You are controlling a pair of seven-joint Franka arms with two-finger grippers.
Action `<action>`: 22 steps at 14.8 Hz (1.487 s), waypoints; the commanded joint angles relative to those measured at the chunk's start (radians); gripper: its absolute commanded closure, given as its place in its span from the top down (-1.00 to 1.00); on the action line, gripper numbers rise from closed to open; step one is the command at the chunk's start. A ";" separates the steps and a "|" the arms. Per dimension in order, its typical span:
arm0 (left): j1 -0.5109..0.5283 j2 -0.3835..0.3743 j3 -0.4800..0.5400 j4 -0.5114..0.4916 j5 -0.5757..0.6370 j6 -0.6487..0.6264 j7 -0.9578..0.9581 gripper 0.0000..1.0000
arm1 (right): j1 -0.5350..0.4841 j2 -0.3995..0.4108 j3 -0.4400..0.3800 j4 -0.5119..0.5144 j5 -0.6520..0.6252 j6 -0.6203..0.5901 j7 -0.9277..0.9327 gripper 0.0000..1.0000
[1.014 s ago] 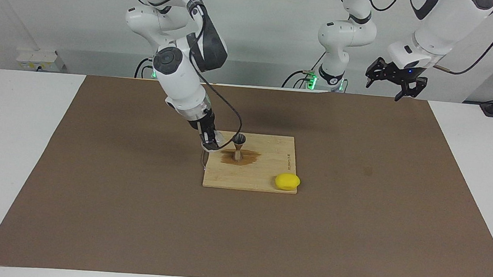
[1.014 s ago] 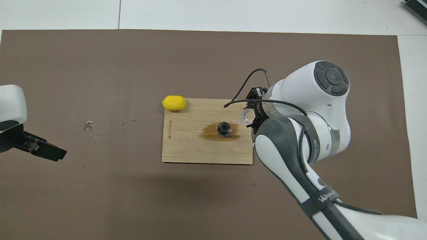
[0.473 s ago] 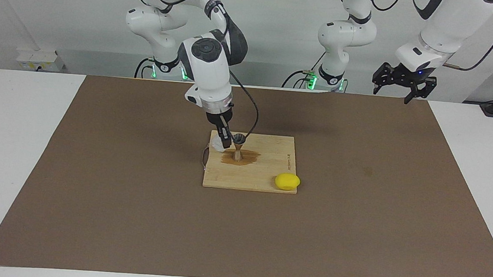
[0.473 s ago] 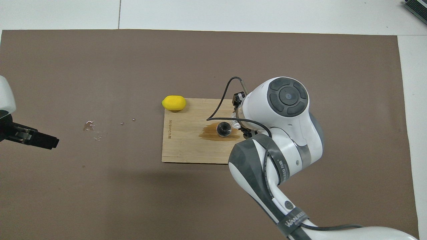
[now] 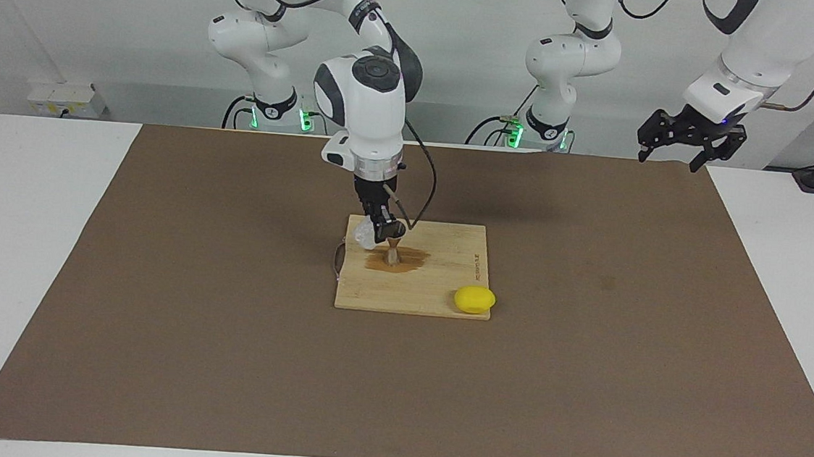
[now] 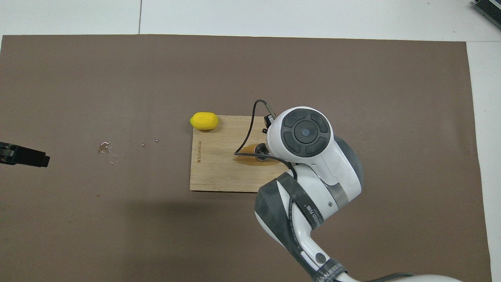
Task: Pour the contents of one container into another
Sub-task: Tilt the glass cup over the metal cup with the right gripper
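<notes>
So the right gripper [image 5: 380,232] is clamped on the little clear glass cup [image 5: 364,234] and has it tipped right over the metal jigger [image 5: 392,250]; cup's mouth sits at roughly 10 o'clock of the jigger's rim in the facing view, just about touching it; the jigger stands upright on the wooden board [image 5: 438,289], in the middle of a dark wet stain [image 5: 412,260]; a yellow lemon [image 5: 475,299] sits at the board's corner, around 4 o'clock from the jigger; there's small dark print along one board edge [image 6: 199,150], can't read it; the arm's strap has lettering too [image 6: 328,271], also unreadable; left gripper [image 5: 689,137] waits up high over the mat's [image 5: 222,359] edge, fingers spread apart.
</notes>
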 commanded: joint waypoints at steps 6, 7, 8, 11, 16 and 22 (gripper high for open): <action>-0.002 -0.016 -0.017 -0.011 0.015 0.014 -0.179 1.00 | 0.029 -0.017 0.001 -0.020 -0.143 -0.007 0.034 -0.83; -0.018 -0.011 -0.017 -0.005 0.015 0.020 -0.193 1.00 | 0.029 -0.023 0.002 -0.034 -0.151 -0.004 0.034 -0.83; -0.026 -0.009 -0.017 -0.001 0.014 0.023 -0.208 1.00 | 0.029 -0.024 0.004 -0.036 -0.161 -0.004 0.034 -0.83; -0.028 -0.005 -0.021 -0.003 0.005 0.089 -0.245 1.00 | 0.048 -0.026 0.002 -0.036 -0.174 -0.007 0.034 -0.83; -0.133 0.096 0.011 0.116 0.000 0.032 -0.245 1.00 | 0.048 -0.024 0.005 -0.030 -0.172 -0.010 0.034 -0.83; -0.262 0.144 0.160 0.158 0.005 0.028 -0.245 1.00 | 0.036 -0.015 0.007 -0.014 -0.117 -0.009 0.029 -0.83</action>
